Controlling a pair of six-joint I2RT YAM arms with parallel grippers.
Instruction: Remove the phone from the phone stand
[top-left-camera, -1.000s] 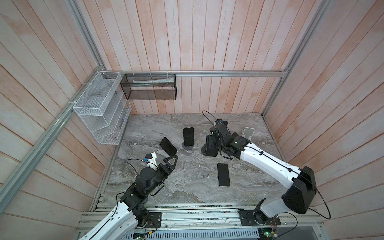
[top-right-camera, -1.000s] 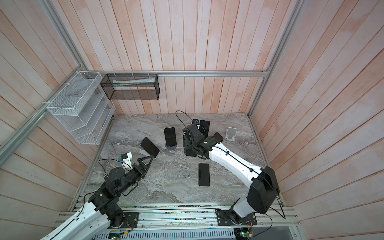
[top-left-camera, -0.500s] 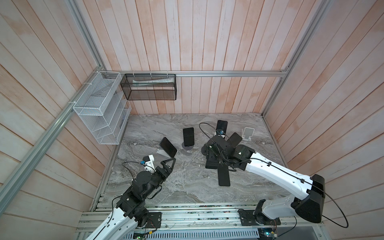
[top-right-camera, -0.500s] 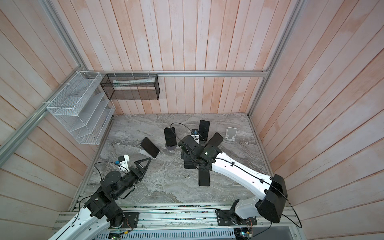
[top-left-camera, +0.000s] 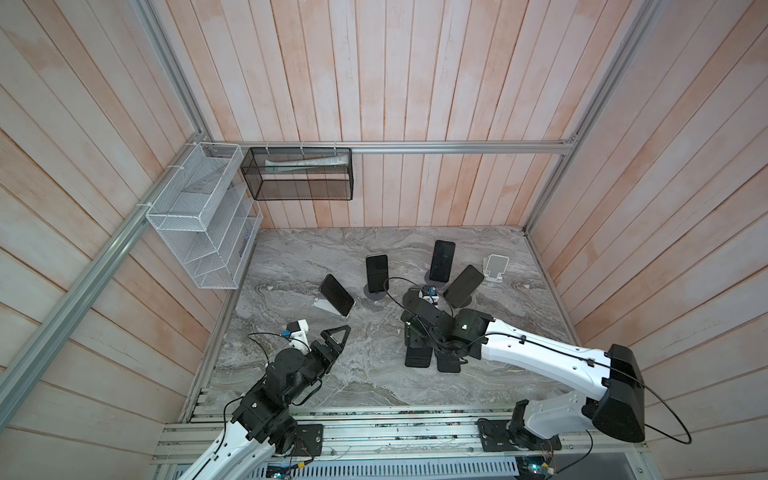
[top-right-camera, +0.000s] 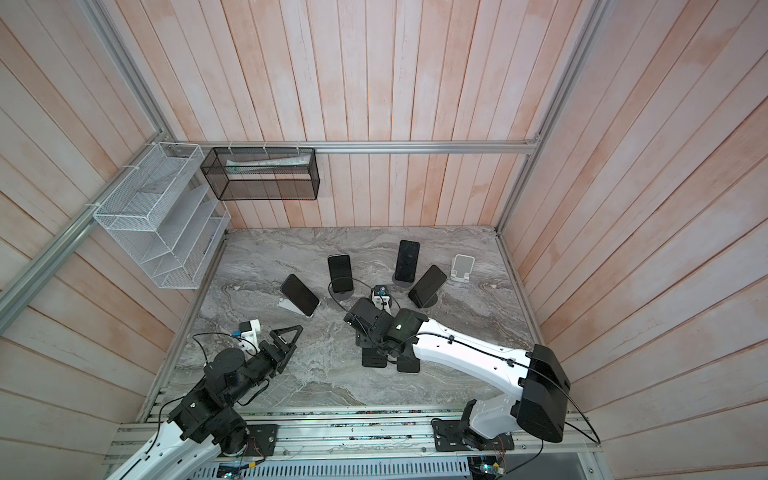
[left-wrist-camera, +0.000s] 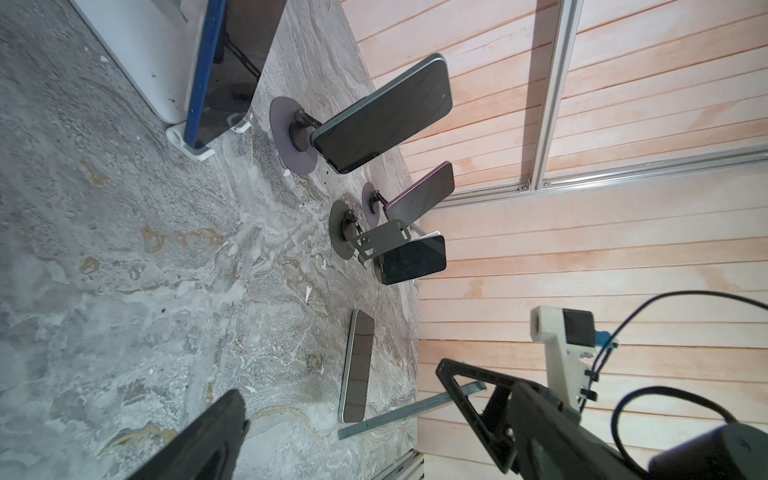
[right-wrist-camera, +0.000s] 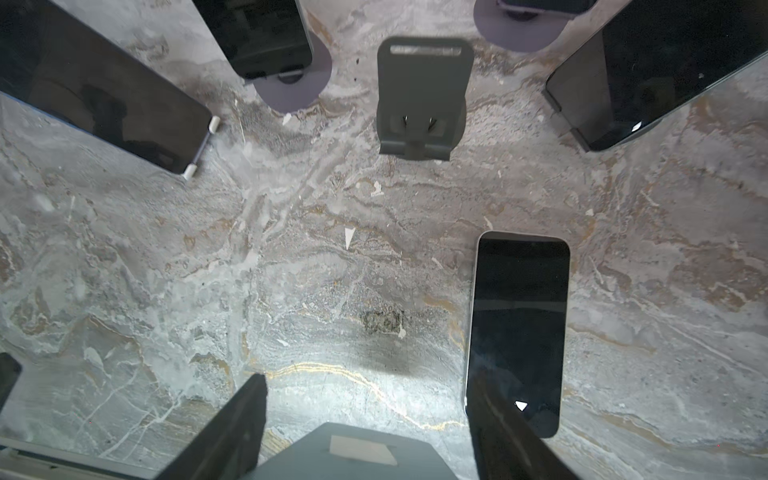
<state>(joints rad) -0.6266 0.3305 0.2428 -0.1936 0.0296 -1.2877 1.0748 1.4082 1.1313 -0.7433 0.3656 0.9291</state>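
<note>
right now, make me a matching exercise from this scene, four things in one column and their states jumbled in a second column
Things
1. white plastic phone stand
2. silver-edged black phone
3. left hand
4. right hand

States
A. closed on a pale blue-grey phone
B. lying flat on the grey marble table
C. open, holding nothing
D. bears no phone

Pairs: 1-D, 2-B, 3-C, 4-A

Six phones (top-left-camera: 377, 272), six stands (top-left-camera: 496, 266), two wire baskets (top-left-camera: 299, 178), two robot arms (top-left-camera: 540, 353).
</note>
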